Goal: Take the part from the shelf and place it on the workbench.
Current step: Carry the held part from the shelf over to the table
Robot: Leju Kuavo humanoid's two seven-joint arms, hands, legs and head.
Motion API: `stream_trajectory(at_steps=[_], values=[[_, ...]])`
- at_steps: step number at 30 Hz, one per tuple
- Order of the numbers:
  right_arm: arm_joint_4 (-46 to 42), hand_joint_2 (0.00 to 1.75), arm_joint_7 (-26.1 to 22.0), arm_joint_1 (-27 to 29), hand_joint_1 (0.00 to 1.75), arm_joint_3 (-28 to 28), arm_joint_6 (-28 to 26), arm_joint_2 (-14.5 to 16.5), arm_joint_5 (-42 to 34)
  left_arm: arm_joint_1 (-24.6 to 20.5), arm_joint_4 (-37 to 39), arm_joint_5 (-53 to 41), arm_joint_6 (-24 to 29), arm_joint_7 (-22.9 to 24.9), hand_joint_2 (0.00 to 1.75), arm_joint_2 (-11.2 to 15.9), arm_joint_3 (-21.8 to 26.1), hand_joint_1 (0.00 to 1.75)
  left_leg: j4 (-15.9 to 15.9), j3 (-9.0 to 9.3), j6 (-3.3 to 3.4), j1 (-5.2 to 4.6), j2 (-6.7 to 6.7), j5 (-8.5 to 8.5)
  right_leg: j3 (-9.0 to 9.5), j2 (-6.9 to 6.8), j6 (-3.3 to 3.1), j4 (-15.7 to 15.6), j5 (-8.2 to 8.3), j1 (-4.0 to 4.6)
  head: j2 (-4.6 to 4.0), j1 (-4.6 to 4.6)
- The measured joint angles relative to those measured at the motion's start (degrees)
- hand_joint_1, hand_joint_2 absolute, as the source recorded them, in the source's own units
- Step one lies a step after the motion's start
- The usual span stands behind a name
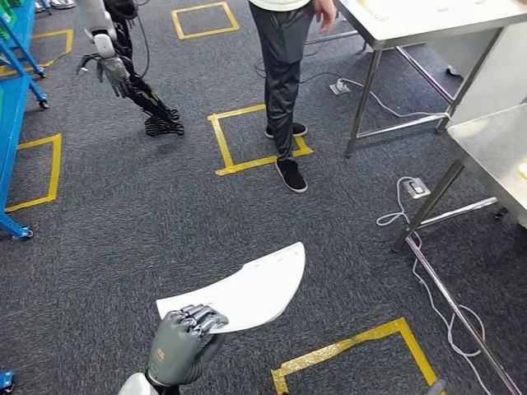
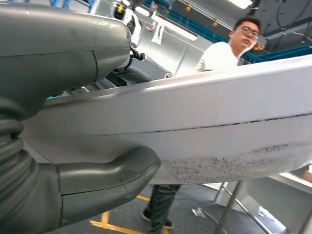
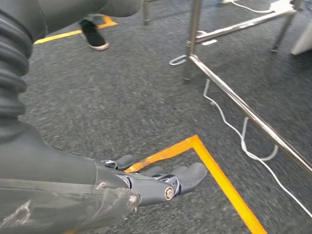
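Observation:
The part [image 1: 249, 292] is a flat, white, curved panel. My left hand [image 1: 180, 346] grips its near end from above at the bottom of the head view, holding it level over the grey carpet. In the left wrist view the panel's pale edge [image 2: 202, 131] runs across the picture, with my thumb [image 2: 103, 178] under it. My right hand [image 3: 158, 183] hangs over the carpet with its fingers stretched out and nothing in them. The steel workbench [image 1: 491, 148] stands at the right edge of the head view, ahead and to the right of the part.
A person [image 1: 282, 66] stands ahead by a yellow tape square [image 1: 249, 140]. A second steel table [image 1: 435, 20] is to the right of them. Another robot [image 1: 115, 70] stands at the back left. The blue shelf frame [image 1: 9, 107] lines the left edge. White cables [image 1: 435, 296] trail by the workbench legs.

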Motion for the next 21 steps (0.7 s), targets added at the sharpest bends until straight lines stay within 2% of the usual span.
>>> stream_trajectory(at_steps=[4,5,6,7,8,9,10,11,12,13,14,15,17,18,19,20,21], values=[[0.0,1.75,0.0,0.0,0.00,0.0,0.0,0.0,0.0,0.0,0.0,0.0,0.0,0.0,1.75,0.0,0.0,1.75,0.3,-0.14,-0.05,0.03,-0.16,-0.03,0.08,0.06,0.00,-0.1,0.00,-0.03,0.00,-0.05],[0.0,1.75,0.0,0.0,0.00,0.0,0.0,0.0,0.0,0.0,0.0,0.1,0.0,0.0,1.75,0.0,0.0,1.75,1.3,-0.73,-0.17,0.12,-0.50,-0.44,0.21,0.22,-0.02,-0.3,0.01,-0.08,0.00,-0.03],[0.0,1.75,0.0,0.0,0.00,0.0,-0.1,0.0,0.0,0.0,0.0,0.3,0.0,0.0,1.75,0.1,-0.1,1.75,4.5,-2.79,-0.49,0.39,-0.93,-2.25,0.37,0.71,-0.03,-0.5,0.02,-0.22,0.00,-0.05],[0.2,1.75,0.0,-0.1,0.00,0.0,-0.2,-0.1,0.0,0.0,0.0,0.4,0.0,0.1,1.75,0.2,-0.3,1.75,4.7,-4.08,-1.10,1.05,-1.80,-1.63,0.48,1.96,0.28,-0.8,0.22,-0.58,0.00,-0.04],[0.3,1.75,0.0,-0.2,0.00,0.0,-0.4,-0.1,0.0,-0.1,0.0,0.5,0.0,0.1,1.75,0.3,-0.5,1.75,4.0,-5.16,-1.74,1.80,-3.40,-0.96,0.51,3.34,0.74,-1.0,0.53,-0.93,0.00,-0.03],[0.4,1.75,0.0,-0.3,0.00,0.0,-0.5,-0.2,0.0,-0.1,0.0,0.5,0.0,0.2,1.75,0.4,-0.7,1.75,2.6,-5.82,-2.01,2.36,-4.74,-0.39,0.34,4.72,1.34,-1.0,0.98,-1.30,0.00,-0.06],[0.4,1.75,0.0,-0.4,0.00,0.0,-0.6,-0.2,0.0,-0.1,0.1,0.5,0.0,0.2,1.75,0.5,-0.9,1.75,-1.0,-5.08,-1.95,2.67,-5.93,2.08,0.10,5.86,2.12,-1.2,1.56,-1.59,0.00,-0.04],[0.5,1.75,0.0,-0.4,0.00,0.0,-0.6,-0.3,0.0,-0.1,0.1,0.5,0.0,0.2,1.75,0.5,-1.0,1.75,-1.7,-5.09,-1.45,2.50,-6.54,2.38,-0.08,6.34,2.72,-1.5,2.08,-1.73,0.00,-0.07],[0.5,1.75,0.0,-0.3,0.00,0.0,-0.6,-0.3,0.0,-0.1,0.1,0.5,0.0,0.3,1.75,0.5,-1.0,1.75,-1.7,-5.29,-0.76,2.23,-6.23,2.86,-0.19,6.86,3.33,-2.1,2.72,-1.90,0.00,-0.07],[0.7,1.75,0.0,-0.1,0.00,0.0,-0.7,-0.3,0.0,-0.1,0.1,0.5,0.0,0.3,1.75,0.6,-1.1,1.75,-1.9,-5.49,-0.18,2.15,-5.64,4.07,-0.26,6.96,3.81,-2.5,3.07,-2.03,0.00,-0.09],[0.8,1.75,0.0,0.2,0.00,0.0,-0.8,-0.4,0.0,-0.1,0.1,0.5,0.0,0.3,1.75,0.6,-1.2,1.75,-2.0,-5.76,0.37,2.11,-5.03,4.92,-0.52,6.26,4.11,-2.4,2.51,-2.07,0.00,0.02],[1.0,1.75,0.0,0.3,0.00,0.0,-0.9,-0.4,-0.1,-0.2,0.1,0.6,0.0,0.3,1.75,0.6,-1.3,1.75,-2.2,-6.16,0.86,2.13,-4.32,5.64,-1.07,5.06,4.28,-1.1,0.87,-2.05,0.00,0.24],[1.3,1.75,0.0,0.1,0.00,0.0,-1.2,-0.5,-0.1,-0.1,0.1,0.9,0.0,0.4,1.75,0.6,-1.3,1.75,-2.3,-7.41,1.48,1.95,-2.88,6.83,-3.03,2.11,4.38,5.4,-5.25,-1.94,0.00,0.62],[1.5,1.75,0.0,-0.1,0.00,0.0,-1.4,-0.5,-0.1,-0.1,0.1,1.1,0.0,0.4,1.75,0.7,-1.4,1.75,-2.2,-8.17,1.61,1.81,-2.09,7.38,-3.88,1.43,4.48,9.7,-8.05,-1.94,0.00,0.69],[1.7,1.75,0.0,-0.2,0.00,0.0,-1.8,-0.5,-0.1,-0.1,0.1,1.4,0.0,0.5,1.75,0.7,-1.4,1.75,-2.2,-8.96,1.64,1.71,-1.31,7.95,-4.18,1.16,4.57,13.2,-9.74,-1.95,0.00,0.68],[2.0,1.75,0.0,-0.2,0.00,0.0,-2.1,-0.6,-0.1,-0.1,0.2,1.7,0.0,0.5,1.75,0.7,-1.4,1.75,-2.2,-9.74,1.62,1.67,-0.60,8.50,-3.59,1.05,4.66,15.2,-10.11,-1.95,0.00,0.68],[2.3,1.75,0.1,-0.1,0.00,0.0,-2.5,-0.7,-0.1,-0.1,0.3,1.9,0.0,0.5,1.75,0.7,-1.4,1.75,-2.1,-10.47,1.54,1.67,0.07,9.01,-1.85,0.92,4.76,14.9,-9.42,-1.94,0.00,0.69]])
